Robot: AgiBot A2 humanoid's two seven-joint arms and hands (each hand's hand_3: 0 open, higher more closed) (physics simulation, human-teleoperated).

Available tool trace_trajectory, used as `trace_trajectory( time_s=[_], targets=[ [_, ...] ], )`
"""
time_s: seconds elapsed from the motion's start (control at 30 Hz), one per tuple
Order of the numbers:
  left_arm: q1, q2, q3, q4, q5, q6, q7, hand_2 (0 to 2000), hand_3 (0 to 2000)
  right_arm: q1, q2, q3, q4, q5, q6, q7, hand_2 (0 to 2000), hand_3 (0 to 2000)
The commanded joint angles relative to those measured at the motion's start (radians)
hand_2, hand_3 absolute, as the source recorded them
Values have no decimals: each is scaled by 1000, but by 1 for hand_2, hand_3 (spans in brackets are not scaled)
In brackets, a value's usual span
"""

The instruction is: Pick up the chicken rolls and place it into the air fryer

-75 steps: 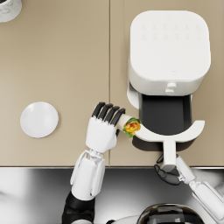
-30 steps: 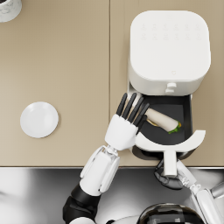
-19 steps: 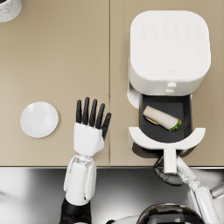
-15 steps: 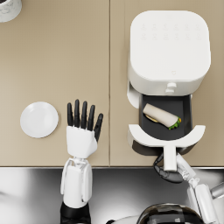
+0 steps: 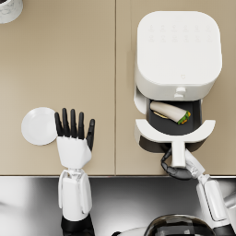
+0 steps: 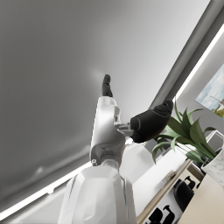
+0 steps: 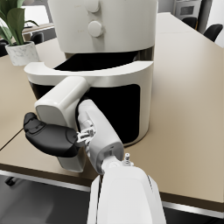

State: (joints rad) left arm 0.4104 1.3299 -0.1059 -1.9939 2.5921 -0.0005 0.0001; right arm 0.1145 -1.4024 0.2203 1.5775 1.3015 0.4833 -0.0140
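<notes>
Beige counter [image 5: 92, 69], chicken roll [image 5: 170, 112] in drawer [image 5: 175, 131], left robot hand [image 5: 73, 138] spread, right robot hand [image 5: 177, 171] gripping handle [image 5: 178, 154]

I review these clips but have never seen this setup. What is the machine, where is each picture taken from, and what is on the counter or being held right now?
Everything is rendered: a simulated humanoid with two white arms and dark hands. The head camera looks steeply down on a tan counter. Each wrist camera looks along its own forearm. The white air fryer has its drawer pulled out, with the chicken roll lying inside. The right hand grips the drawer handle. The left hand holds nothing, fingers spread, beside a white plate. A potted plant stands further back.
</notes>
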Motion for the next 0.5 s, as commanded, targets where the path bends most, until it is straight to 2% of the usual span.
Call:
trace_trajectory(
  time_s=[0.03, 0.17, 0.33, 0.5],
  targets=[
    [11, -3, -17, -4, 0, 0, 0, 0, 0, 120, -127, 220, 125, -1, 2, -1, 2000, 2000],
    [14, -8, -22, -2, 0, 0, 0, 0, 0, 195, -110, 231, 46, -2, 2, 0, 2000, 2000],
    [16, -14, -26, 4, 0, 0, 0, 0, 0, 326, -4, 347, -44, -4, -77, 5, 2000, 2000],
    [-6, -13, -20, 0, 0, 0, 0, 0, 0, 459, 74, 466, -110, -5, -125, 22, 2000, 2000]
  ],
)
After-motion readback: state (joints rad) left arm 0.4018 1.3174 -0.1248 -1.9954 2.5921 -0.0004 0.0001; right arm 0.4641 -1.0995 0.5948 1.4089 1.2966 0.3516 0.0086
